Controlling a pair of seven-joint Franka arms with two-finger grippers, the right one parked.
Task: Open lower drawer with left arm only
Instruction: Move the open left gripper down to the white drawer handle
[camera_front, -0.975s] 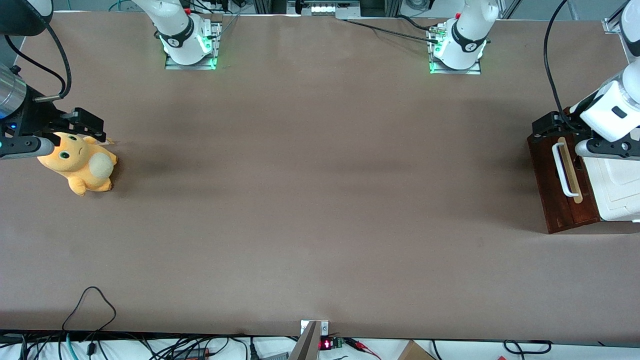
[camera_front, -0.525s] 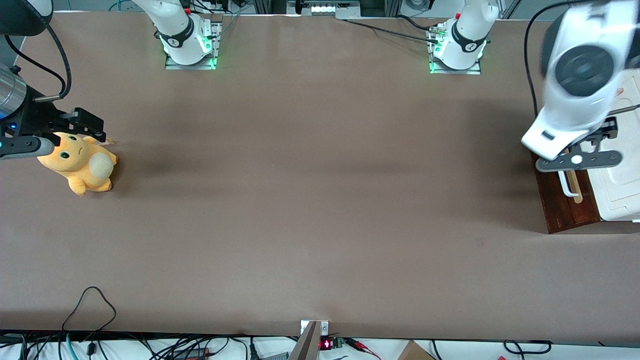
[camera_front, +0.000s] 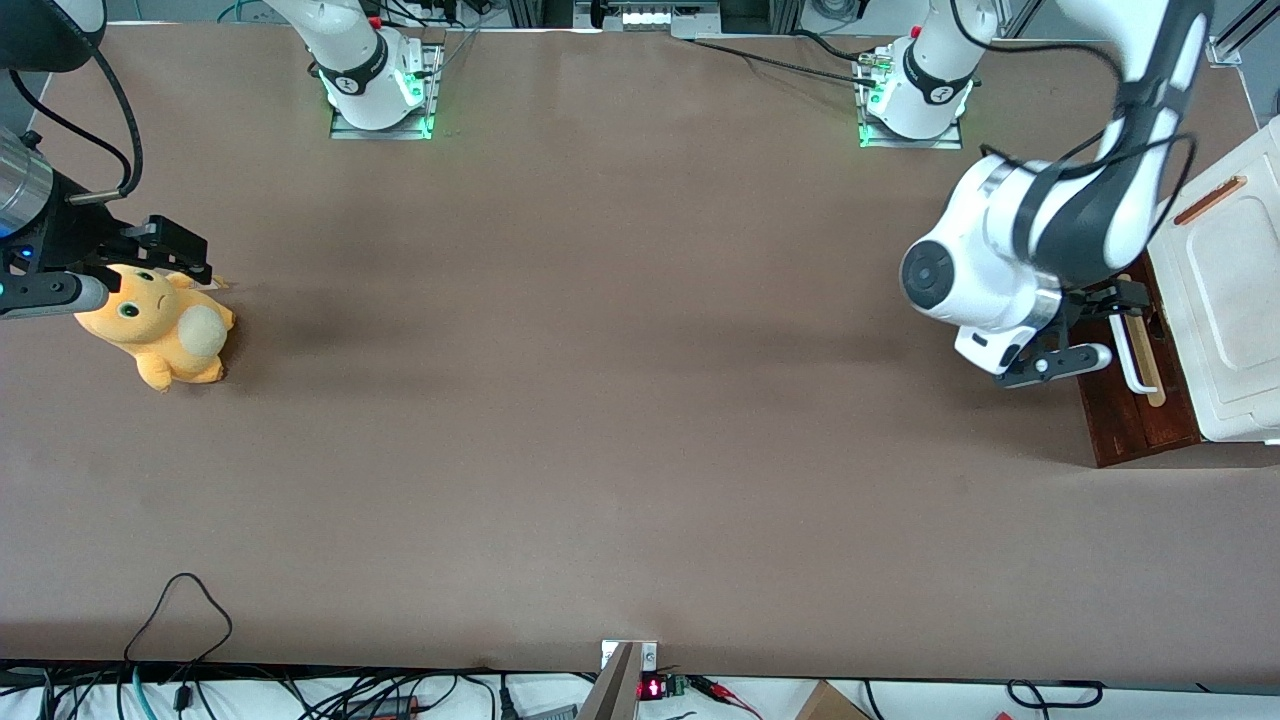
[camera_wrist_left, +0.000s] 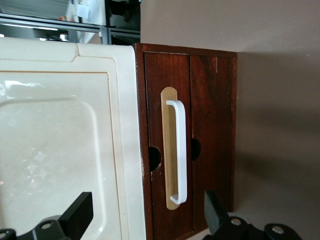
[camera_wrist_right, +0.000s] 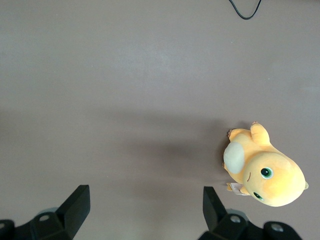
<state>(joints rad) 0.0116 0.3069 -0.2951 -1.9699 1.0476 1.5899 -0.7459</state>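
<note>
The lower drawer (camera_front: 1108, 410) shows as a dark red-brown front below the one with a white U-shaped handle (camera_front: 1136, 352) over a tan strip, and it looks shut. It stands at the working arm's end of the table. The left arm (camera_front: 1010, 255), glossy white with black bands, hangs in front of the drawer. Its gripper (camera_front: 1092, 330) is open and empty, just in front of the handle and apart from it. In the left wrist view the upper drawer's front (camera_wrist_left: 175, 70) and handle (camera_wrist_left: 180, 150) lie between the spread black fingertips (camera_wrist_left: 79, 212) of the gripper (camera_wrist_left: 145, 220).
The white moulded cabinet top (camera_front: 1225, 290) sits above the drawer and also shows in the left wrist view (camera_wrist_left: 55, 130). An orange plush toy (camera_front: 155, 325) lies toward the parked arm's end, also in the right wrist view (camera_wrist_right: 265, 172). Cables (camera_front: 180, 610) trail along the table's near edge.
The left arm has swung off the cabinet top and down in front of the drawer, toward the table's middle. The white cabinet top now shows. The drawer has not moved.
</note>
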